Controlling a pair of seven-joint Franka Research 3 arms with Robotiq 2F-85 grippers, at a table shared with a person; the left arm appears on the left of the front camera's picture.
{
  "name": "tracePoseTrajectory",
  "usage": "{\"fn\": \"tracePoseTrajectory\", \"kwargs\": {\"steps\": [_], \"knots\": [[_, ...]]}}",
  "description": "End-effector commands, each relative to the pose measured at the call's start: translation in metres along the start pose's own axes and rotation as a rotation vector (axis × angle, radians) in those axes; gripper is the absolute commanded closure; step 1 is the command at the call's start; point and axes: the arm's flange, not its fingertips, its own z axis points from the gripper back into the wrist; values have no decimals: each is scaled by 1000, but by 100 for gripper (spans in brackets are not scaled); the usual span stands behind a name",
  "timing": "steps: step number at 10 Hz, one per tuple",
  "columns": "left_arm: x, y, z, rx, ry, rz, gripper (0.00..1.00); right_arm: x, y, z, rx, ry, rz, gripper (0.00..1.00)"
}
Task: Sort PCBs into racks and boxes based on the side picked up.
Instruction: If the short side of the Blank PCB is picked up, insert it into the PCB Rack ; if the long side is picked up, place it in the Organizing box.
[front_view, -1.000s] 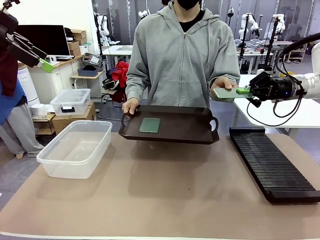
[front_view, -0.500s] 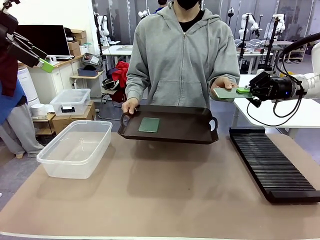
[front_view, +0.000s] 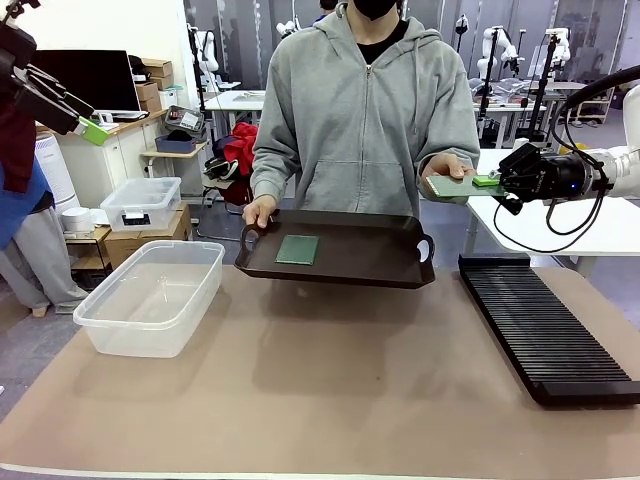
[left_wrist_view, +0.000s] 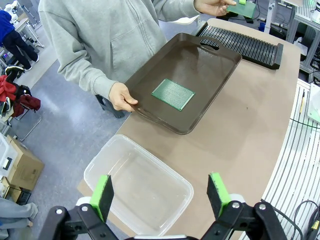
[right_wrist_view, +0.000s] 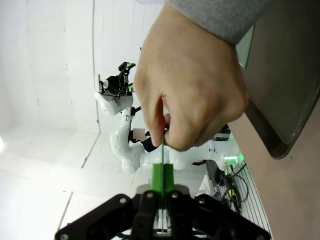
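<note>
Your right gripper is clamped on one end of a PCB, held level in the air beyond the far end of the rack. The person's hand pinches the other end, so the board is shared between you, which reads as a handover in the middle. In the right wrist view the pads are pressed together on the edge-on board, with no gap. Judge it safe to draw away only once that hand lets go. The other hand holds the tray by its handle just above the table, presumably so the second PCB, lying flat left of centre, is within your reach. Your left gripper hangs high over the tub with its jaws spread wide and nothing between them, probably parked clear. Rack on your right and tub on your left suit one drop-off per arm. Which face of the held board is up, you cannot tell from here.
</note>
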Motion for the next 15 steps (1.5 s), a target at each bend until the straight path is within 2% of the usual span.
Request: {"fn": "tracePoseTrajectory", "kwargs": {"steps": [1, 15], "knots": [[-1, 1, 0, 0, -1, 4, 0, 0, 1, 0, 3, 1, 1, 100], [-1, 1, 0, 0, -1, 4, 0, 1, 4, 4, 6, -17, 18, 98]]}}
